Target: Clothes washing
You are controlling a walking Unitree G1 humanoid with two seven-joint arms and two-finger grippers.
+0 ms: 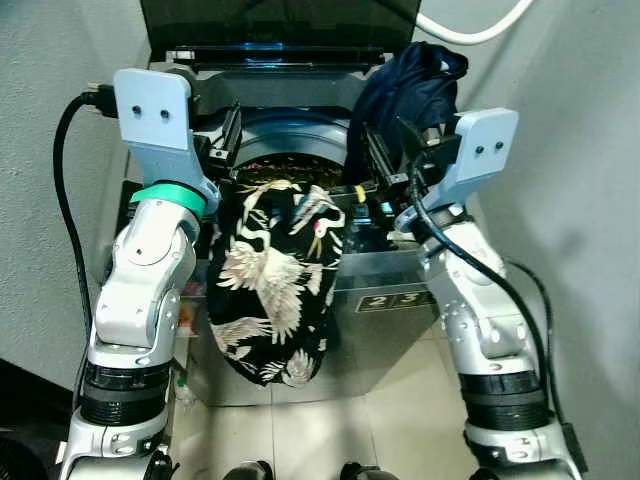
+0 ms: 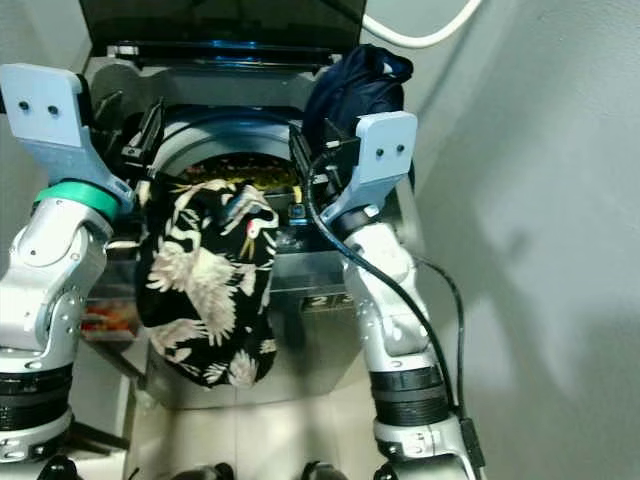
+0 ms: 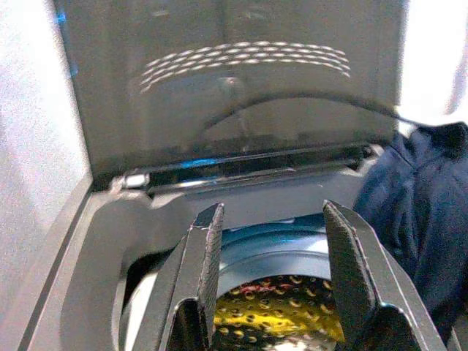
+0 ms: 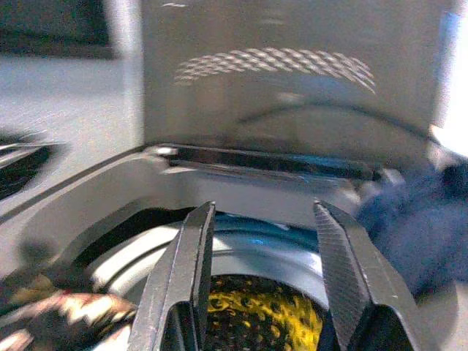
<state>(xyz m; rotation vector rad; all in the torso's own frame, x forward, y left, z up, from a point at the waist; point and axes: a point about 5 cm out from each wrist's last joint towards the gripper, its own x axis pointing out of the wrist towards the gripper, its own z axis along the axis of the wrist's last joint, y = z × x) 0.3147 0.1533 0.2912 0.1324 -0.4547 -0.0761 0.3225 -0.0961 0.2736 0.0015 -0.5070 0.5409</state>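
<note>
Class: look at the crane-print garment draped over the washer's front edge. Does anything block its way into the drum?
Nothing visible does. The lid stands raised, and the drum lies open just behind the crane-print garment. The navy garment lies at the washer's right rear corner, beside the opening. Both hands, left hand and right hand, hover open above the drum.

Soft black cloth, the crane-print garment [image 1: 275, 285], is draping over the washing machine [image 1: 390, 300]'s smooth matt grey front; above it, the perforated metal drum [image 3: 281, 314] is gleaming, and the dark glossy lid [image 3: 234, 80] is reflecting.
</note>
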